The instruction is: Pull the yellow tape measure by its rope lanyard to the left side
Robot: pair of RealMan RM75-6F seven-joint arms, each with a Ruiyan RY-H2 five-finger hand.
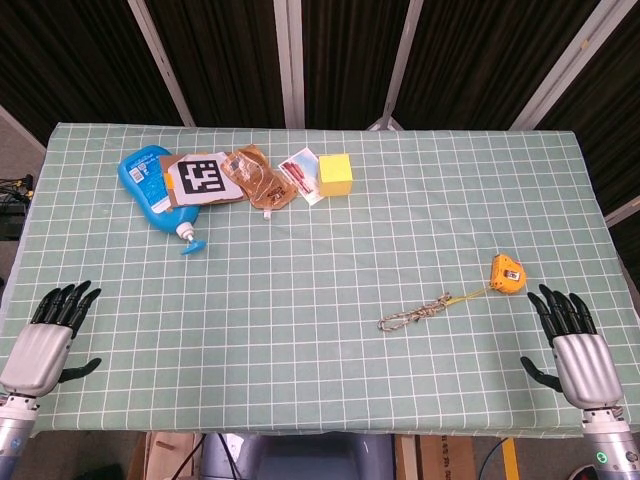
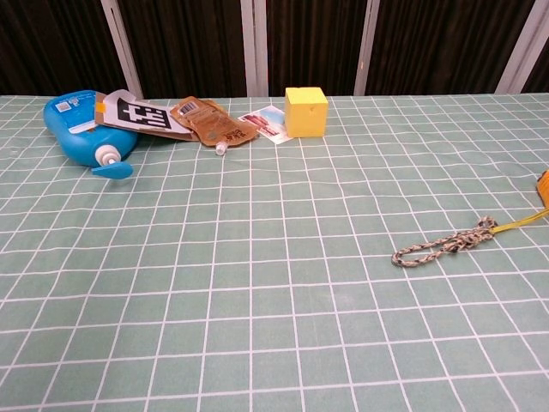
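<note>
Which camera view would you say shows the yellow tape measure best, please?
The head view: the whole yellow tape measure lies in plain sight there, with its rope lanyard trailing left. The chest view catches only a sliver of it at the right edge.

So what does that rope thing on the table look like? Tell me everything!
The rope lanyard is a short braided cord, speckled grey and tan, lying flat on the green checked tablecloth. Its free end makes a small loop pointing left. The other end joins a thin yellow strip that runs up to the yellow tape measure on the right. Neither hand touches it; the right hand rests nearby, fingers spread.
</note>
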